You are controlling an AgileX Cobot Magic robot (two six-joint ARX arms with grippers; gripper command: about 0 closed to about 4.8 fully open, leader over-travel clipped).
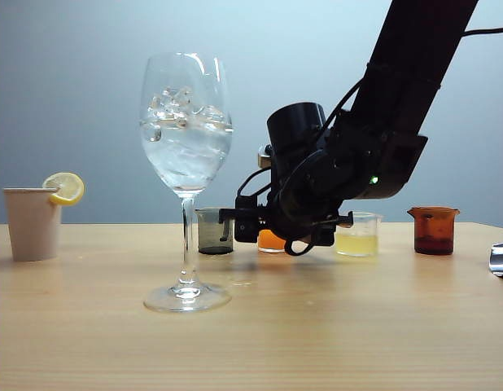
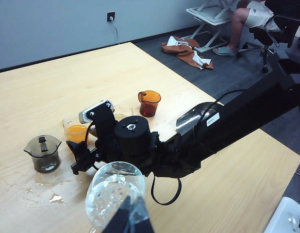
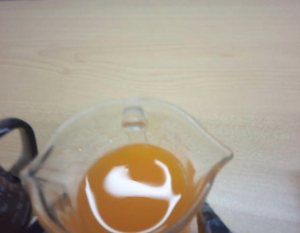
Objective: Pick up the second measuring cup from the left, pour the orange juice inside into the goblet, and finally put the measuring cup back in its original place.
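A pale wooden worktop (image 1: 382,326) under a plain blue-grey wall carries a row of small cups towards its far edge. The small clear measuring beaker (image 3: 130,165) of bright orange juice (image 3: 133,189) stands second from the left, inside the right tool (image 1: 272,236), whose jaws stand wide around it. It looks light, rigid and slippery: grip the walls below the flared rim, keeping it level. The tall clear stemmed goblet (image 1: 186,163) stands nearer the front edge. The left tool (image 2: 130,218) hangs above the goblet, shut and empty.

Goblet (image 1: 186,179) front-left; measuring cup (image 1: 271,240) behind, right gripper (image 1: 272,232) around it; orange juice (image 3: 135,194) inside.
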